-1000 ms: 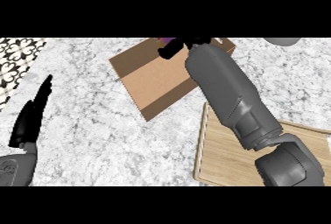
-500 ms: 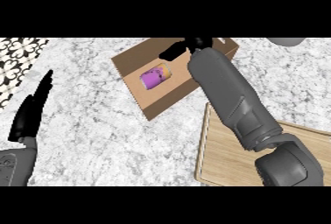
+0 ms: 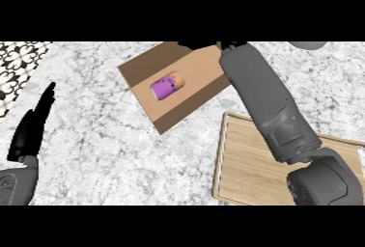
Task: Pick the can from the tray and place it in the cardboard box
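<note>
The can (image 3: 168, 86), purple with an orange edge, is seen lying on its side inside the cardboard box (image 3: 203, 72), near the middle of the box floor and apart from its walls. The box is set at an angle on the desk (image 3: 107, 140), whose top is a grey-white marbled stone. Just beside the box, toward the lower right, a wooden tray (image 3: 246, 169) is laid flat on the desk. The right forearm is stretched across the tray's inner corner and up over the box's far edge; the right hand (image 3: 230, 45) is mostly hidden at the upper edge, so whether it is released or clenched cannot be told. The left hand (image 3: 32, 130) is held released, fingers straight, resting at the left edge. A black-and-white patterned surface (image 3: 18, 60) is seen at the upper left corner.
</note>
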{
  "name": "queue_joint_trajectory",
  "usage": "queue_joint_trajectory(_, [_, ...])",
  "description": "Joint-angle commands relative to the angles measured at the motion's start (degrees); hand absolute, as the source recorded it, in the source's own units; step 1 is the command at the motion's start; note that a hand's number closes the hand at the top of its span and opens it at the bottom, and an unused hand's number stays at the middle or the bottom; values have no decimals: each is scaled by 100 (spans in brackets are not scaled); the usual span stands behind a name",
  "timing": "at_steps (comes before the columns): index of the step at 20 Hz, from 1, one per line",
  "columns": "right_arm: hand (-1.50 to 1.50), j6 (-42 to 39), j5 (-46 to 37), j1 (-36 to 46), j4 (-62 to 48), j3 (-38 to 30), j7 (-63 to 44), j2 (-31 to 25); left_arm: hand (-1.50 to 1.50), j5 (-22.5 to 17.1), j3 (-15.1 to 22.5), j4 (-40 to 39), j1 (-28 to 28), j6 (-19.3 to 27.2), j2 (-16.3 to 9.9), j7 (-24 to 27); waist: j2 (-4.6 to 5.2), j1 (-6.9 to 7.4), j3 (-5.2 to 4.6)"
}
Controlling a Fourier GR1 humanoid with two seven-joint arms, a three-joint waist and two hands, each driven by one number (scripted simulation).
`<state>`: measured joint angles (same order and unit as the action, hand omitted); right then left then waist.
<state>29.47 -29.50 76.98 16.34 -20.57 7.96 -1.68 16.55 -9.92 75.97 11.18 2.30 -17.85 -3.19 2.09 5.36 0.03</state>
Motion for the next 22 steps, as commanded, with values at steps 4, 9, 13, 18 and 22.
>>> queue_joint_trajectory(4, [-150,-438,685,-322,86,-609,932,-320,0,-38,-149,14,-214,36,-56,88,-87,-229,0])
queue_joint_trajectory(9, [-150,-1055,759,-614,-1,-683,994,-1178,0,185,-45,-26,-236,264,88,-44,-130,-381,0])
queue_joint_trajectory(13, [-150,-1297,848,-979,201,-622,1011,-1314,0,-104,-380,-98,-255,6,-186,-40,-191,-472,-2])
queue_joint_trajectory(18, [-150,-2090,898,-1484,215,-589,1411,-2031,0,-143,-415,-135,-414,-10,-165,284,-181,-460,-2])
queue_joint_trajectory(22, [-150,-2943,873,-1767,288,-428,1385,-2533,0,131,-218,6,-378,254,43,-48,-197,-506,-1])
